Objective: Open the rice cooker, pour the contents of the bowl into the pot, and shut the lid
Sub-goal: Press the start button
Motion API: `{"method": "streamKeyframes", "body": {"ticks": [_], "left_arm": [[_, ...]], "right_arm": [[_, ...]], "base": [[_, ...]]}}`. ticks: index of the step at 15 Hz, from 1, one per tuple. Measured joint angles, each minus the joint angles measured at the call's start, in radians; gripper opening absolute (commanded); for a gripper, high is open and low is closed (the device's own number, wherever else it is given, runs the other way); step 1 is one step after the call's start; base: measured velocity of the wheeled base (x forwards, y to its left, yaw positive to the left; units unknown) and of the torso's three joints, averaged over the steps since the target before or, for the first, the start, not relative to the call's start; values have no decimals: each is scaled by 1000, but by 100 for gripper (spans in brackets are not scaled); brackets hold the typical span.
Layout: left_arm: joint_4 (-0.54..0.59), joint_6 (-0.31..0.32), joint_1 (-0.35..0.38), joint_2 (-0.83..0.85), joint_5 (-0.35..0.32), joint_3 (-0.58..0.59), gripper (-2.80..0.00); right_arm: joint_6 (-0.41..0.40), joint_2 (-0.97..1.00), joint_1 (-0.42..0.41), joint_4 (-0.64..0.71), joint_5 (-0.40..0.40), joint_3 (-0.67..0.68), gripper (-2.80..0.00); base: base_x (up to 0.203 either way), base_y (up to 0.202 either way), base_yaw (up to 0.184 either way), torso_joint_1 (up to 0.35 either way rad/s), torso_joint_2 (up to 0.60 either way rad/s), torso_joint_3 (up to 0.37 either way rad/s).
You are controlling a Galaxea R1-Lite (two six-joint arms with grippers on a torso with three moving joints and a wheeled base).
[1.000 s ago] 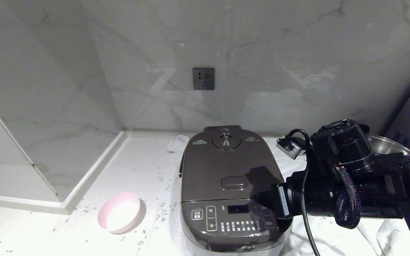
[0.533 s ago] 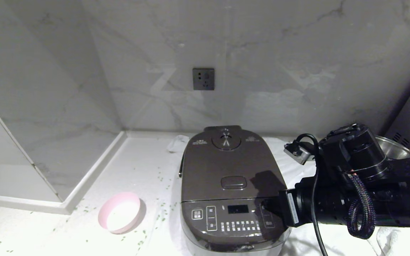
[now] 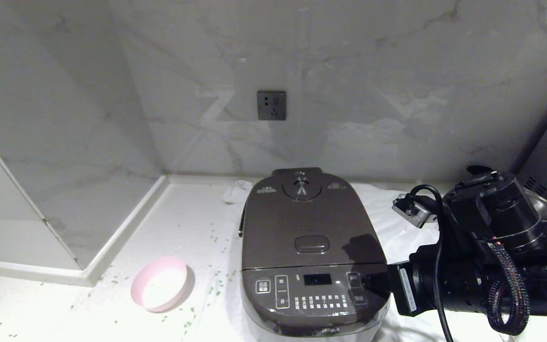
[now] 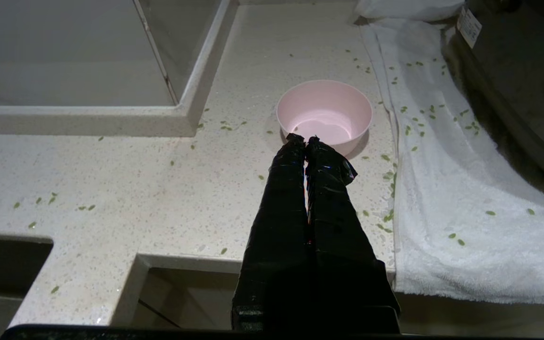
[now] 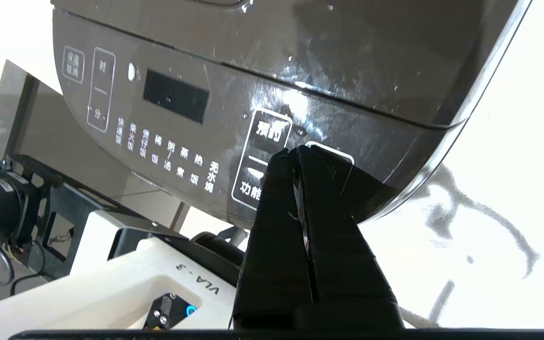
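**Right gripper at the cooker's front panel, lid down and bowl emptied**

The right gripper (image 5: 295, 153), two black tape-wrapped fingers pressed flat together and holding nothing, is pointing at the right-hand buttons of the large dark grey-brown rounded-square rice cooker (image 3: 309, 256); whether the tips are touching the panel cannot be told. The cooker serves as landmark throughout. Its hinged dark grey-brown lid (image 3: 307, 223), carrying a round steam vent and an oval latch button (image 3: 311, 244), is lying shut, so the inner pot is hidden. The small round bowl (image 3: 161, 283), pale pink outside and inside, is standing upright on the pale speckled counter (image 4: 111, 179) to the left of the cooker, well apart from it, and is showing no grains inside. Bright green grain-like contents (image 4: 430, 111) are lying scattered on the counter and on the white towel (image 4: 442, 198) that is spreading under and beside the cooker. The left gripper (image 4: 306, 140), likewise black-taped and closed on nothing, is hanging in front of the bowl on the side away from the cooker, idle.

Judged from this layout, all three steps appear done: an emptied bowl and a shut lid are pointing to the closing stage. The next move, if any, is calling for the right arm to clear the panel without pressing a button, and for a check that the latch has caught.
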Motion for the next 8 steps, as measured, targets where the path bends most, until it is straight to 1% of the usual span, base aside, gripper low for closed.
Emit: {"method": "streamKeyframes", "body": {"ticks": [5,8], "left_arm": [[0,0,1,-2,0,0,-280],[0,0,1,-3,0,0,-280]], "right_arm": [[8,0,5,-13,7,27,-280],[14,4,0,-70,19,86,-280]], "base": [[0,0,0,0,0,0],[0,0,0,0,0,0]]}}
